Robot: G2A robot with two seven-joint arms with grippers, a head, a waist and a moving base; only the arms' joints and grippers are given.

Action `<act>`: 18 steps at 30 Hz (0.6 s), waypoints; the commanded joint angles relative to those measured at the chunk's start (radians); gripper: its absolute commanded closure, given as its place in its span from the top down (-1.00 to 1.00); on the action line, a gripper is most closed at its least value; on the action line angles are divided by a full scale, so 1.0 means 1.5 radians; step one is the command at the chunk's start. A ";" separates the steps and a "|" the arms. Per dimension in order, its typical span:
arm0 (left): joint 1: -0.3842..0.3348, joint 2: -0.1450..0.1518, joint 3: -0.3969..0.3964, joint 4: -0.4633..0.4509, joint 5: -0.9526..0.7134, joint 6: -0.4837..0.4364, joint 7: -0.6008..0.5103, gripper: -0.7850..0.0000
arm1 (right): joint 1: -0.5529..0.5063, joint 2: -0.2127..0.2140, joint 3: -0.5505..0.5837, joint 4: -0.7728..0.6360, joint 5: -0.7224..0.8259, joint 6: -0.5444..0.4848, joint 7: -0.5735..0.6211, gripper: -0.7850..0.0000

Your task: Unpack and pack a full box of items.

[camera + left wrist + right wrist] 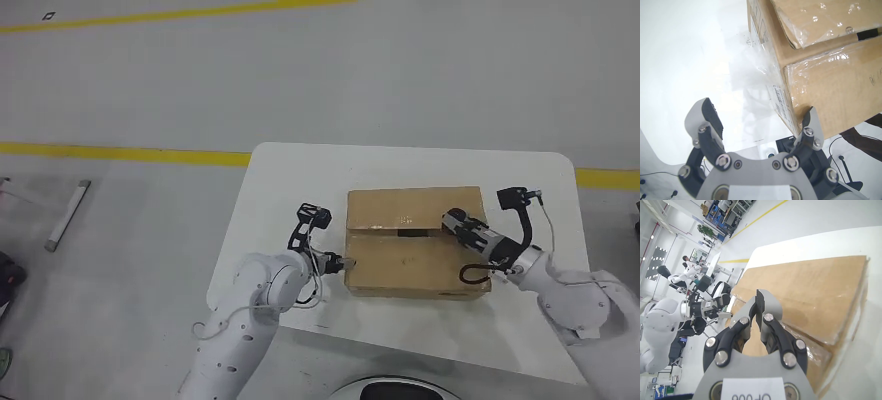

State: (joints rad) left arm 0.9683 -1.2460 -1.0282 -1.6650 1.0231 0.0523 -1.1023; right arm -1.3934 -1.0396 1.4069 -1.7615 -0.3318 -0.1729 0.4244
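1. On the white table [300, 180], right in the middle, sits the box [415, 245].
2. The box is brown cardboard, and its two top flaps are folded shut.
3. Shiny, crinkly clear tape [810, 72] covers the flaps and hangs down one side.
4. A small dark gap [866, 35] shows where the two flaps meet.
5. White labels [780, 102] are stuck on the side of the box.
6. The left gripper [761, 119] is at the box's left side, by the near corner. Its fingers are spread wide apart. One finger touches the corner of the box, and the other is out over the table.
7. The right gripper [758, 302] is over the top of the box, near its right end. Its fingers are pressed together with nothing between them.
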 commanded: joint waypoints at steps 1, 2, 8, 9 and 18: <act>0.004 0.001 -0.005 -0.006 -0.001 -0.001 0.002 1.00 | 0.007 -0.004 -0.023 0.016 -0.013 0.007 -0.016 -1.00; 0.006 0.001 -0.008 -0.009 -0.002 -0.003 0.003 1.00 | 0.008 -0.005 -0.029 0.021 -0.012 0.010 -0.021 -1.00; 0.031 0.008 -0.037 -0.042 -0.002 -0.011 -0.002 1.00 | 0.010 -0.008 -0.036 0.030 -0.015 0.015 -0.015 -1.00; 0.035 0.009 -0.043 -0.050 -0.001 -0.013 -0.003 1.00 | 0.011 -0.008 -0.036 0.030 -0.013 0.018 -0.012 -1.00; 0.100 0.024 -0.110 -0.127 0.013 -0.030 0.004 1.00 | 0.010 -0.010 -0.039 0.033 -0.022 0.024 -0.002 -1.00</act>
State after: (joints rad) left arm 1.1015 -1.2125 -1.1805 -1.8542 1.0407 0.0138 -1.1066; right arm -1.3786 -1.0548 1.3508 -1.7129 -0.3572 -0.1364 0.4170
